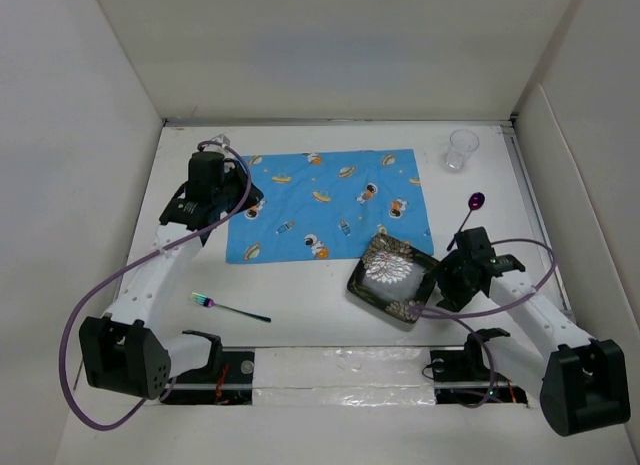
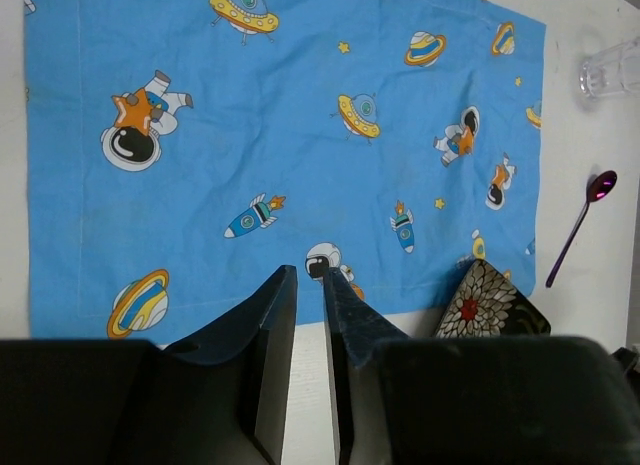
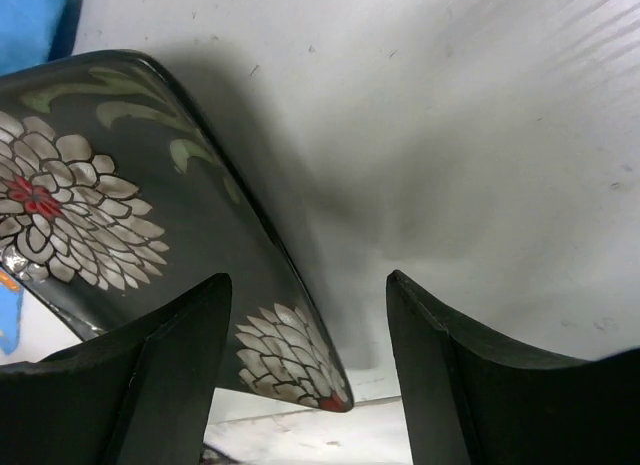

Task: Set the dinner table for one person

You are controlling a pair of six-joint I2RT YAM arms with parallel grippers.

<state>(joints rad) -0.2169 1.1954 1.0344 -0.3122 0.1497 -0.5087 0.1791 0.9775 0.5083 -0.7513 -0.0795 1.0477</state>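
1. A blue cartoon-print cloth [image 1: 330,205] lies flat on the white table [image 1: 300,330], with a black flowered plate [image 1: 390,278] at its near right corner.
2. A fork [image 1: 230,307] lies near the front left; a purple spoon [image 1: 468,217] and a clear glass [image 1: 461,150] sit right of the cloth.

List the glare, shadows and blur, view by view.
Top external: glare whitens the centre of the plate, the rest evenly lit. Left wrist: the cloth is sharp, the left gripper dark and featureless. Right wrist: the plate casts a soft shadow on the table; the right gripper is equally dark.
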